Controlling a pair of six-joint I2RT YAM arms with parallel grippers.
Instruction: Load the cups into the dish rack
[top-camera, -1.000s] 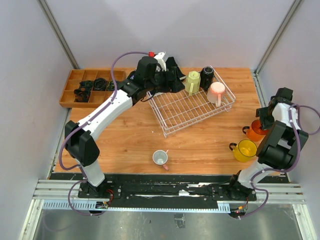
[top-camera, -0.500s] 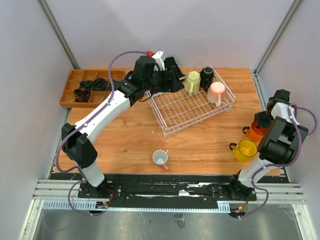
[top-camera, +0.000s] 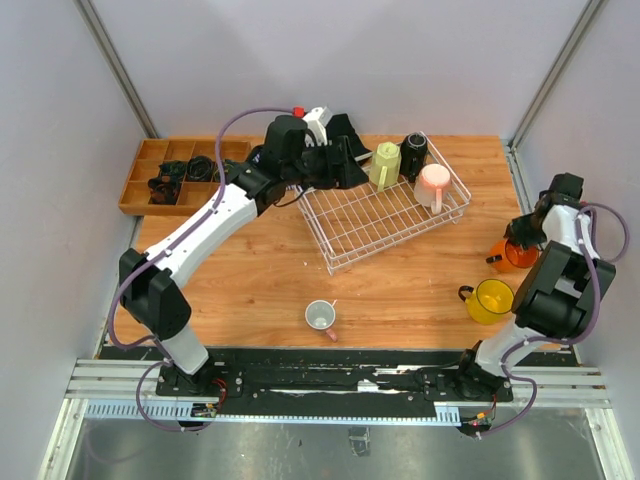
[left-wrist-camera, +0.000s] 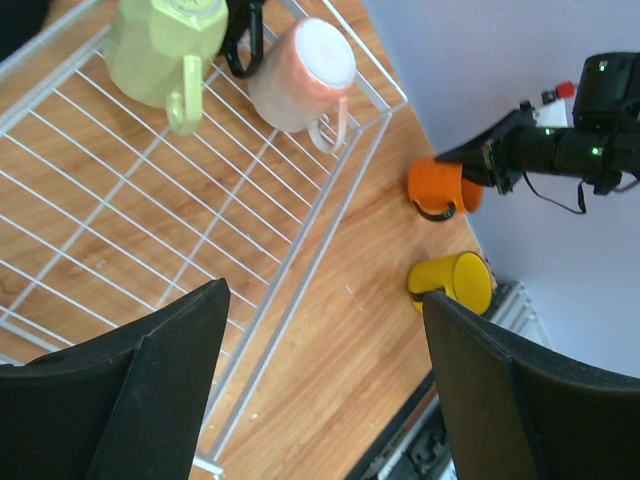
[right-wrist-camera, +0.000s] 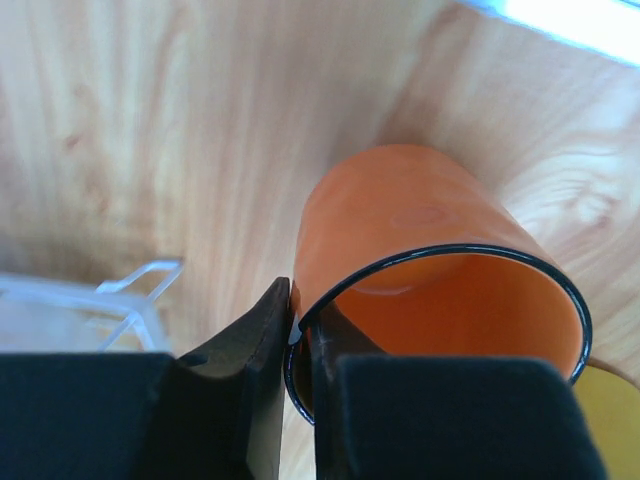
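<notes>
The white wire dish rack (top-camera: 360, 222) stands at the back centre. A yellow-green cup (top-camera: 386, 165), a black cup (top-camera: 414, 153) and a pale pink cup (top-camera: 433, 186) sit along its far side. My left gripper (top-camera: 350, 165) hovers open over the rack's far left corner, its jaws (left-wrist-camera: 328, 292) holding nothing. At the right edge my right gripper (top-camera: 522, 238) is shut on the rim of the orange cup (right-wrist-camera: 420, 240), one finger inside and one outside. A yellow cup (top-camera: 490, 300) stands just in front of it. A small dusty pink cup (top-camera: 320, 317) stands at the near centre.
A brown wooden compartment tray (top-camera: 180, 172) with dark parts sits at the back left. Grey walls close in on both sides, the right one close behind the orange cup (top-camera: 512, 255). A black rail (top-camera: 340, 375) runs along the near edge.
My right gripper has closed onto the orange cup's rim, and the cup has tipped a little. The left arm has drifted slightly to the left, still open.
</notes>
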